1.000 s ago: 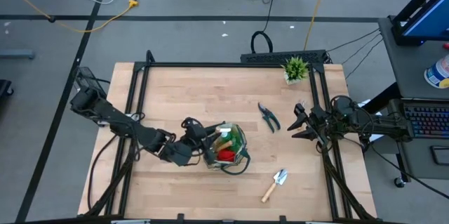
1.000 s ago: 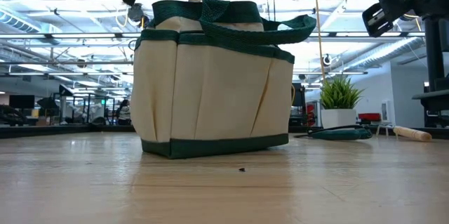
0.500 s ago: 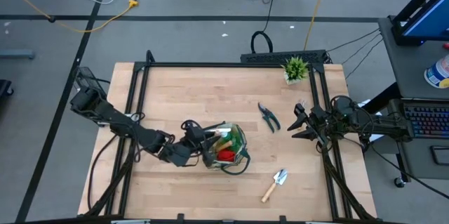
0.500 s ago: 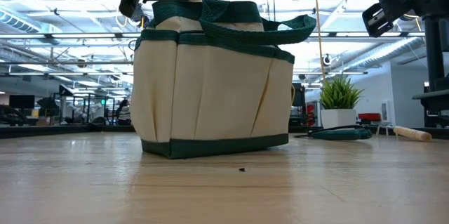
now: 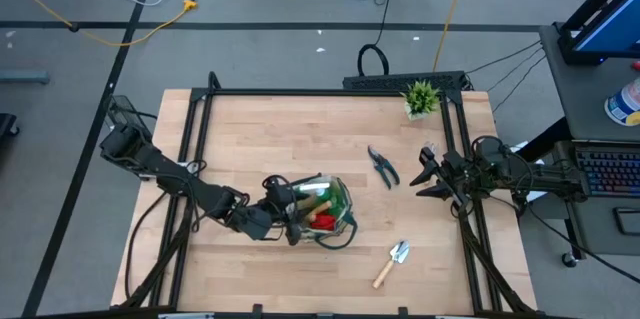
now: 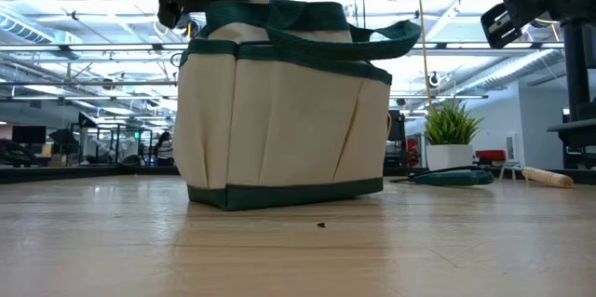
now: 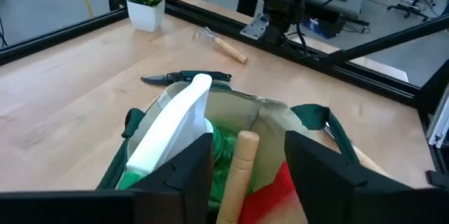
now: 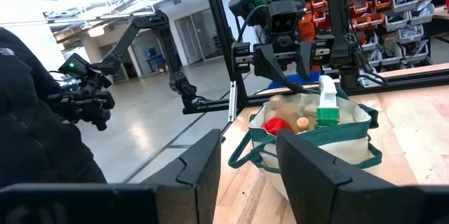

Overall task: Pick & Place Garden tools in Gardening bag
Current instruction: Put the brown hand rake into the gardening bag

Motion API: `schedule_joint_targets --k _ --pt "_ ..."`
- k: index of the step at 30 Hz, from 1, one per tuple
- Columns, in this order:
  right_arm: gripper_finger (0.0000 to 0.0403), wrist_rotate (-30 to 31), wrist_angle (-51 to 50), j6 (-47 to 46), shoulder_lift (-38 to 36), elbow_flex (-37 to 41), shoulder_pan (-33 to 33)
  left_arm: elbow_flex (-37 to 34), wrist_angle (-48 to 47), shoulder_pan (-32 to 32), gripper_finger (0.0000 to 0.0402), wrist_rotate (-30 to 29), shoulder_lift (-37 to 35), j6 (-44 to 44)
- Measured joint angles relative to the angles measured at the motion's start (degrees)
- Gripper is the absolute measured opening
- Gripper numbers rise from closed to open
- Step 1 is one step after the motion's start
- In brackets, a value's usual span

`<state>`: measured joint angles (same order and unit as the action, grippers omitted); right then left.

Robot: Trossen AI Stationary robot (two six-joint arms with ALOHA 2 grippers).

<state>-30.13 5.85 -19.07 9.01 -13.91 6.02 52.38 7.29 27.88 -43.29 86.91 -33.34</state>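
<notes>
Left tool (image 7: 247, 161) sits over the open mouth of the bag (image 5: 322, 211), at its left rim in the high view. A second ago its fingers were pinched on a wooden handle (image 7: 235, 175); now they stand apart on either side of it, and the handle stands upright in the bag, free of both fingers. In the low view the handle end that stuck up above the rim earlier now barely shows above it. Judgement: this tool has just been released into the bag.

Bag contents seen from the left wrist: the wooden handle, a green-and-white item (image 7: 172, 136), something red (image 7: 284, 189), probably the glove. The bag stands near the front middle of the desk (image 5: 300, 129).

Still out on the desk: the pruning shears (image 5: 381, 165), lying right of the bag; a trowel (image 5: 391, 262), near the front edge right of the bag; a small rake (image 7: 221, 43), far side near the right arm.

Right tool (image 5: 422, 179) waits at the right edge of the desk, fingers partly apart, holding nothing. The potted plant (image 5: 421, 97) is at the back right corner, not part of the job.

Judgement: three tools left to load; the left arm needs to lift clear of the rim next.
</notes>
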Motion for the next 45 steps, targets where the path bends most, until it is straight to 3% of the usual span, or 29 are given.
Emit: schedule_joint_targets --k 6,24,30,45 --pt "0.013 0.0 0.0 0.0 0.0 0.0 0.0 0.0 0.4 0.3 0.0208 0.0 -0.9 0.0" --pt "0.013 0.0 -0.1 0.2 0.0 0.0 0.0 0.1 6.4 -0.9 0.0211 -0.3 -9.9 10.1" --pt "0.013 0.0 -0.1 0.2 0.0 0.0 0.0 0.1 2.5 -2.5 0.0212 -0.4 -14.1 12.5" --pt "0.013 0.3 -0.1 0.3 0.0 0.0 0.0 0.1 -15.6 -7.7 0.0212 1.6 -22.9 8.9"
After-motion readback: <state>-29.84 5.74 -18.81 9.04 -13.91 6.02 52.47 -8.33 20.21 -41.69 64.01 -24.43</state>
